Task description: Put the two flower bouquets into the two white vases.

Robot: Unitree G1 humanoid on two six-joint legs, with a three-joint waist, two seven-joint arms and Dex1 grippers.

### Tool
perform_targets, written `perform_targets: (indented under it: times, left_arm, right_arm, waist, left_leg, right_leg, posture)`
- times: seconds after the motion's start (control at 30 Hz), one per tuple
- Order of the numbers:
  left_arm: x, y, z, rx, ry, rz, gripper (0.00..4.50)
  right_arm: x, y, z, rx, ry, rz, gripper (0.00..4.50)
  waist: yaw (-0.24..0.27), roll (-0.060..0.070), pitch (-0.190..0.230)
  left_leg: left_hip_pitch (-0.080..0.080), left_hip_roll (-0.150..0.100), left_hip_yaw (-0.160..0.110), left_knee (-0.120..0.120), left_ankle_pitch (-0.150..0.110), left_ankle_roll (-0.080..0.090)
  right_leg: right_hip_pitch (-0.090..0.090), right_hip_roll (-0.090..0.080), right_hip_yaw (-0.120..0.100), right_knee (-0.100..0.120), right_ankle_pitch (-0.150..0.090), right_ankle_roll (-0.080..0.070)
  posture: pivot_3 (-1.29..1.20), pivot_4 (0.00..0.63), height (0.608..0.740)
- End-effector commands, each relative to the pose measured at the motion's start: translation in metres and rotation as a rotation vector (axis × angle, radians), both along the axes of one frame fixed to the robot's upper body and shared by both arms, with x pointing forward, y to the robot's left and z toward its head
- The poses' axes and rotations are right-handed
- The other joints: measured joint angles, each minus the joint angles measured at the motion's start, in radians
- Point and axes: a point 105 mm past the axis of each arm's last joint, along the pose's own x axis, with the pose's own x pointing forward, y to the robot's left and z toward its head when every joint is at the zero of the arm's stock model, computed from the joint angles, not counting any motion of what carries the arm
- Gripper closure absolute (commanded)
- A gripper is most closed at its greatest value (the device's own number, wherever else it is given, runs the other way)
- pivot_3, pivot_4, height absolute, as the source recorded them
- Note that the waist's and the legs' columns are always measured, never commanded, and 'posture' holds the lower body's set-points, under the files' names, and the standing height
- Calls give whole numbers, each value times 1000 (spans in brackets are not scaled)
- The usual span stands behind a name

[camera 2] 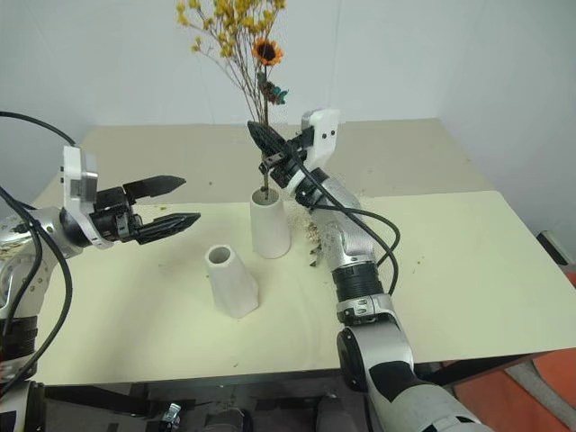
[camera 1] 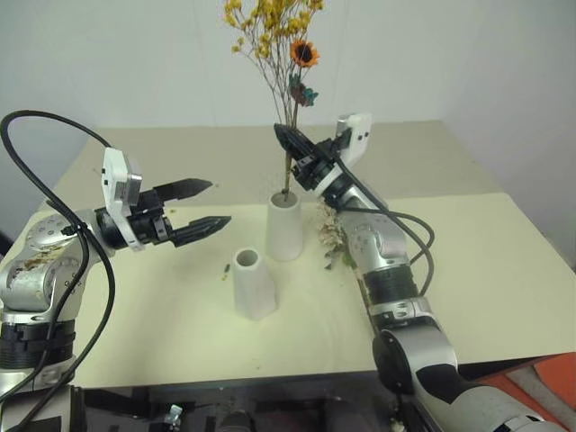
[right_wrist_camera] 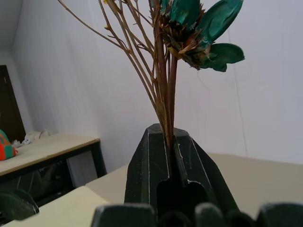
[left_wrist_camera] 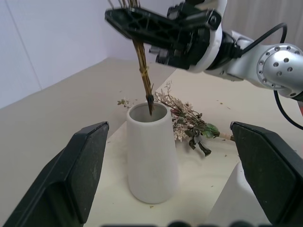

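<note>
My right gripper point(camera 1: 290, 142) is shut on the stems of the thin bouquet point(camera 1: 274, 27), which has yellow blossoms, a small sunflower and a teal flower. The bouquet stands upright over the taller smooth white vase point(camera 1: 284, 227). Its stem ends point(left_wrist_camera: 150, 108) dip just inside the vase's mouth. The shorter faceted vase point(camera 1: 253, 284) stands nearer, to the left of the tall one. The cream-white bouquet point(left_wrist_camera: 189, 118) lies flat on the table just right of the tall vase, partly behind my right arm. My left gripper point(camera 1: 218, 203) hangs open left of the vases, pointing at them, with nothing in it.
The cream table point(camera 1: 486, 270) carries small flower crumbs around the vases. An orange object point(camera 1: 551, 378) sits below the table's near right corner. A white wall rises behind the far edge.
</note>
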Motion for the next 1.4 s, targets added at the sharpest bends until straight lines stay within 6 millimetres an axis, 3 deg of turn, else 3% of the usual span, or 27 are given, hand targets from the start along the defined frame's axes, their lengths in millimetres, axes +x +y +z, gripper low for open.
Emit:
perform_targets:
  times: [0.03, 0.53, 0.57, 0.93, 0.97, 1.17, 1.4]
  left_arm:
    - [-10, 3, 12, 4, -45, -7, 0]
    - [-19, 9, 13, 11, -42, 16, 0]
    - [-19, 9, 13, 12, -41, 15, 0]
    - [-15, 5, 15, 11, -46, -14, 0]
    - [-15, 5, 15, 11, -46, -16, 0]
    - [-13, 5, 15, 11, -41, -25, 0]
    - [-15, 0, 10, 8, -24, -67, 0]
  right_arm:
    - [-3, 4, 9, 6, -58, -1, 4466]
    - [2, 6, -27, -68, -83, -51, 4466]
    - [2, 6, -28, -71, -83, -51, 3921]
    - [-16, -14, -31, -188, -129, -25, 175]
    - [-19, -18, -32, -224, -136, -27, 13]
    - [-44, -57, -47, -525, -144, 37, 13]
    - [-53, -112, -64, -794, 140, -11, 13]
  waist:
    - [0, 0, 0]
    - [-1, 0, 0]
    - [-1, 0, 0]
    - [1, 0, 0]
    - [1, 0, 0]
    - [6, 0, 0]
    - [2, 0, 0]
  left_leg:
    - [0, 0, 0, 0, 0, 0]
    - [0, 0, 0, -1, 0, 0]
    - [0, 0, 0, -1, 0, 0]
    - [0, 0, 0, -1, 0, 0]
    - [0, 0, 0, -1, 0, 0]
    - [-1, 0, 0, 0, 0, 0]
    - [0, 0, 0, 0, 0, 0]
  right_leg:
    - [0, 0, 0, 0, 0, 0]
    - [0, 0, 0, 0, 0, 0]
    - [0, 0, 0, 0, 0, 0]
    - [0, 0, 0, 0, 0, 0]
    - [0, 0, 0, 0, 0, 0]
    - [0, 0, 0, -1, -2, 3]
    - [0, 0, 0, -1, -4, 7]
  posture:
    - [0, 150, 740]
    - [0, 150, 740]
    - [0, 150, 740]
    - [0, 150, 740]
    - [0, 150, 740]
    - [0, 150, 740]
    - [0, 150, 740]
